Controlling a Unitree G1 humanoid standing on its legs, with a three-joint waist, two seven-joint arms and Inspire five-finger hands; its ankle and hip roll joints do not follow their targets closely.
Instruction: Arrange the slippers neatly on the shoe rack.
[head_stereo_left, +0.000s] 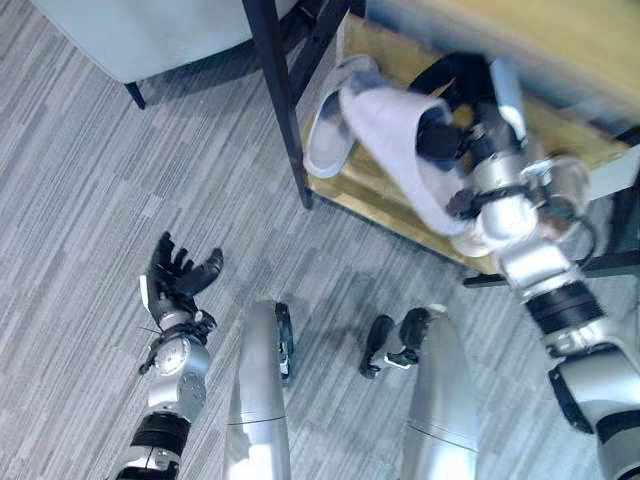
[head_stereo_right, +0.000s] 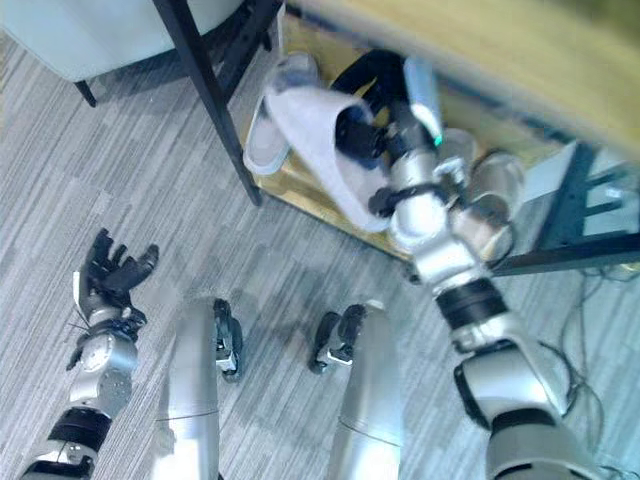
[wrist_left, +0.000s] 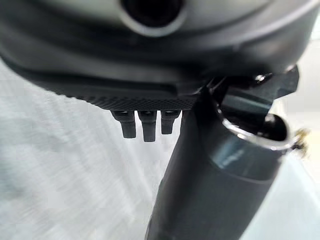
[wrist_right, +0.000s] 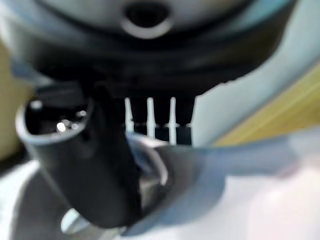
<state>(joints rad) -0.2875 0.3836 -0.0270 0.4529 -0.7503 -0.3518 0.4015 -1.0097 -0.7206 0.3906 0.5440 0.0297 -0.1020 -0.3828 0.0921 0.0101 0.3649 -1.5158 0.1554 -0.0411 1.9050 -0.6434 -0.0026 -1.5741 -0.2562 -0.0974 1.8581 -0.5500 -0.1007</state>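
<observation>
My right hand (head_stereo_left: 446, 141) is shut on a pale grey slipper (head_stereo_left: 392, 135) and holds it tilted just above the lower wooden shelf (head_stereo_left: 368, 186) of the shoe rack. The right wrist view shows the thumb (wrist_right: 107, 165) pressed against the grey slipper (wrist_right: 215, 170). A second grey slipper (head_stereo_left: 328, 138) lies on the same shelf, close to the rack's black post (head_stereo_left: 280, 95) and partly behind the held one. My left hand (head_stereo_left: 180, 274) hangs open over the carpet at the lower left, far from the rack.
Pale shoes (head_stereo_right: 492, 195) sit further right on the shelf, beside my right wrist. A light armchair (head_stereo_left: 140, 35) with a dark leg (head_stereo_left: 133, 95) stands at the upper left. Grey striped carpet (head_stereo_left: 90, 190) lies before the rack.
</observation>
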